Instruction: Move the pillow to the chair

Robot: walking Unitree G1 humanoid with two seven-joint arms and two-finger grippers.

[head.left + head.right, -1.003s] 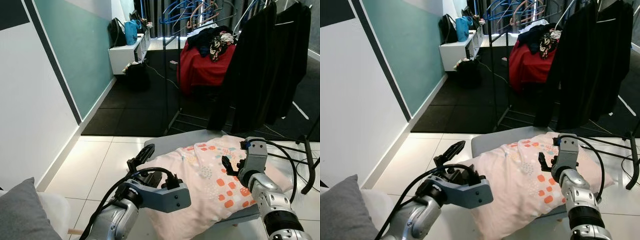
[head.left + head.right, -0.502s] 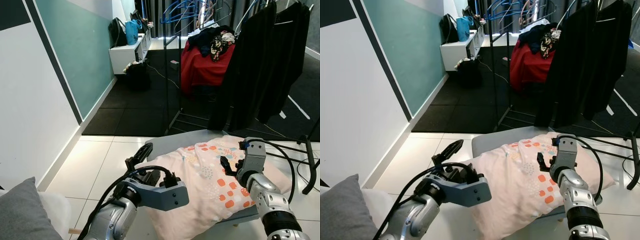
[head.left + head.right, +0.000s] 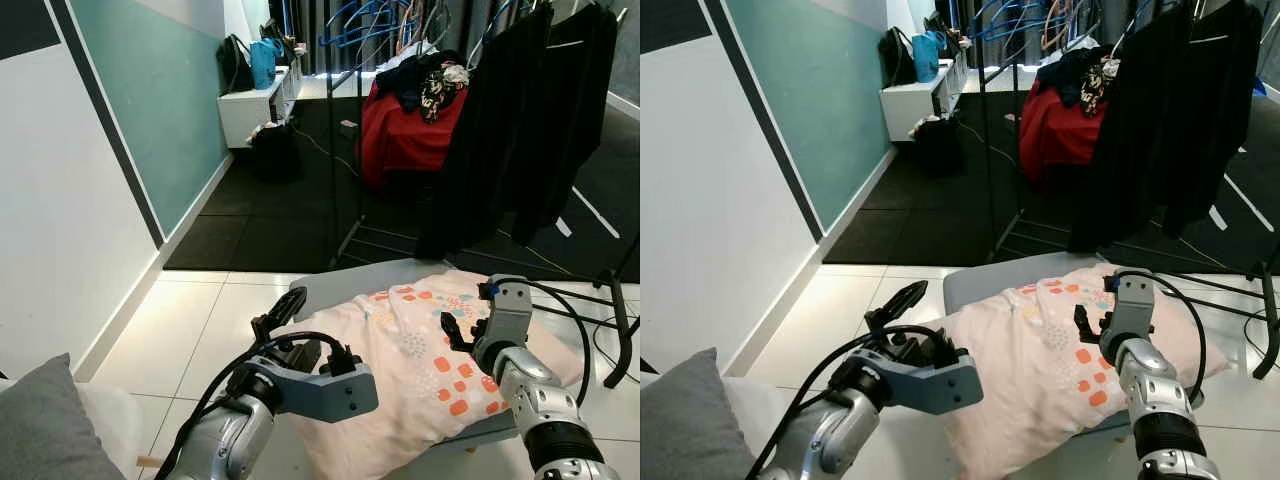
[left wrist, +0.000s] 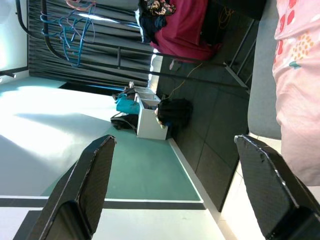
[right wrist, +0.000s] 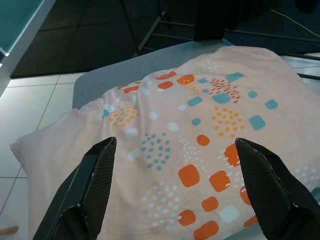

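Unmoved, both grippers' jaws gape above pillow [image 5: 200, 150].

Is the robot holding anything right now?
No. Both claws, left and right, are open over the pillow, which lies on the chair.
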